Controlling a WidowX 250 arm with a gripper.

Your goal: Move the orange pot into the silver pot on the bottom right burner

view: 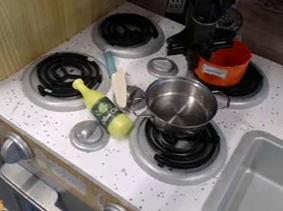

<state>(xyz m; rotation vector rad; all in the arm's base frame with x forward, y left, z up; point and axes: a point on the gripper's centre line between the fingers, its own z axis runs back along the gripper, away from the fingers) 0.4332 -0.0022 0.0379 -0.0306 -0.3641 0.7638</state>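
A speckled white tabletop (123, 175) carries four burners. The silver pot (180, 103) sits on the bottom right one (137, 155); from it, the orange pot (224, 76) is at one o'clock, by the top right burner (258, 93). My gripper (198, 55) is at its ten o'clock rim; whether clamped, I cannot tell.
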